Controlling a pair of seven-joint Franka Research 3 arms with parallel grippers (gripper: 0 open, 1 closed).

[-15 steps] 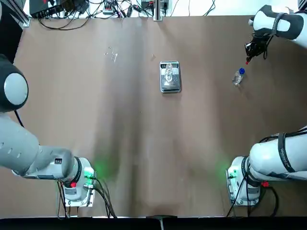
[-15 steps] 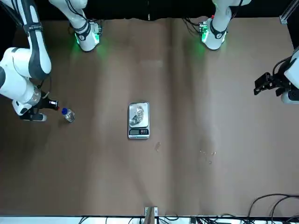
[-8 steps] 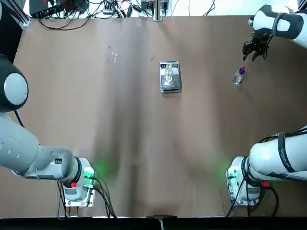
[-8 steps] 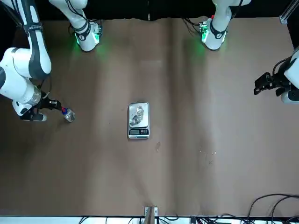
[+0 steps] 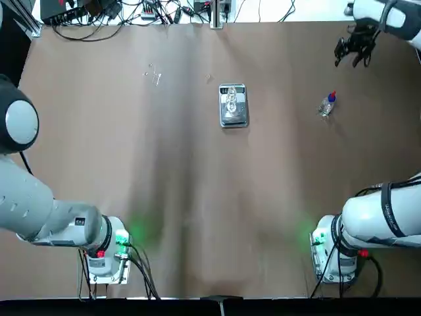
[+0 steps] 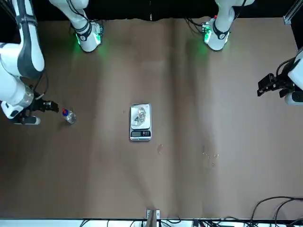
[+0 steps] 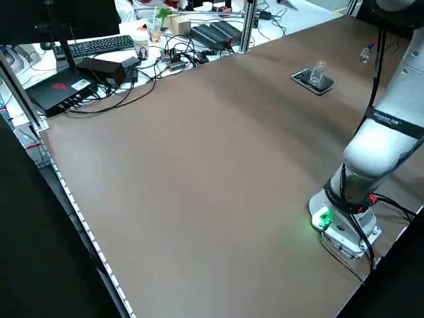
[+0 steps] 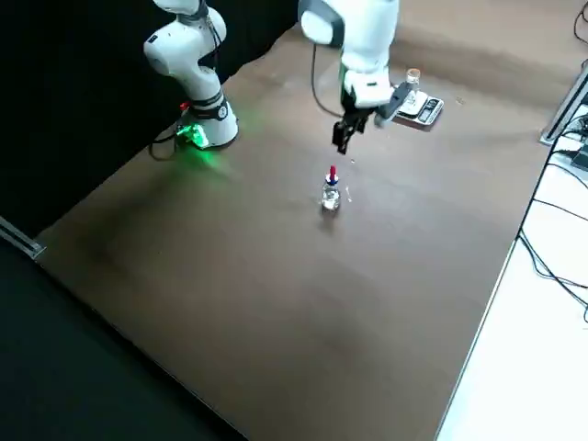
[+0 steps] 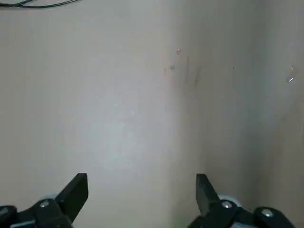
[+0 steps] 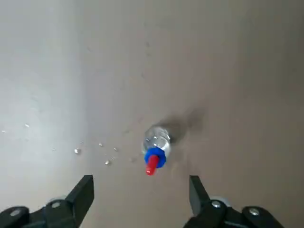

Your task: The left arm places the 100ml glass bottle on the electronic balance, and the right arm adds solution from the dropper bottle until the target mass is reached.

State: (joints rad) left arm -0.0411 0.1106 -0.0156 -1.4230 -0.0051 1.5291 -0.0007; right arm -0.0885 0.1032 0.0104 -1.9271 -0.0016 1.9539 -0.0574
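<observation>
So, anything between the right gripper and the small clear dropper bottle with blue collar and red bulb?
Nothing visible. The open right gripper hangs near the small clear dropper bottle with blue collar and red bulb, with only bare brown tabletop and a few droplets around it.

Glass bottle (image 5: 231, 100) on balance (image 5: 233, 120) — dropper bottle (image 5: 327, 105) well apart, to right.

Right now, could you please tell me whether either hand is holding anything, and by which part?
Nothing is held: the left hand and right hand are both open, with nothing between their fingers.
</observation>
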